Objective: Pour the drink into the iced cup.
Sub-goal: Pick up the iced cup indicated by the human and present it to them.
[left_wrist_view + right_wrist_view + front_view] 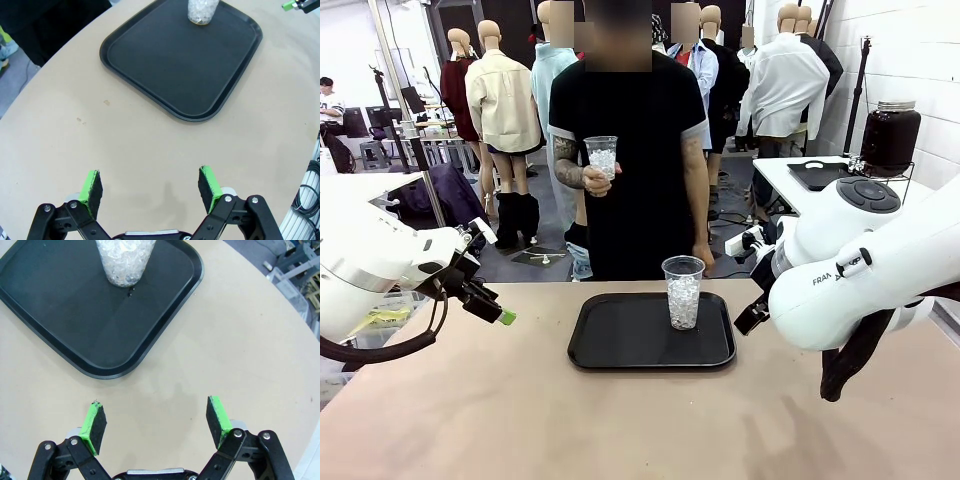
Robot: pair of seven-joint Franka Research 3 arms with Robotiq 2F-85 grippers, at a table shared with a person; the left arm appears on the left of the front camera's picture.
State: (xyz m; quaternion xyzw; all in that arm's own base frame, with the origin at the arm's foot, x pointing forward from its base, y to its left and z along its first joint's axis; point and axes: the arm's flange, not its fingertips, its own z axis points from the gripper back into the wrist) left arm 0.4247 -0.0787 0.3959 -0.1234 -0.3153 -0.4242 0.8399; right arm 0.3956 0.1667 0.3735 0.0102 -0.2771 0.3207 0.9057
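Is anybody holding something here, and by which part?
The left gripper and right gripper are open, empty. The person's hand grips a clear cup of ice around its lower half.

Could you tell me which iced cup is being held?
The far cup, in the person's hand at chest height; the other cup stands on the black tray.

The tray (620, 345) lies on the worktop (520, 420). The iced cup (682, 292) stands on the tray, right of its middle. Behind the tray, past the worktop, a person's hand (592, 180) holds a second cup (601, 158). The left gripper (150, 187) is left of the tray and the right gripper (157, 422) right of it, both apart from it.
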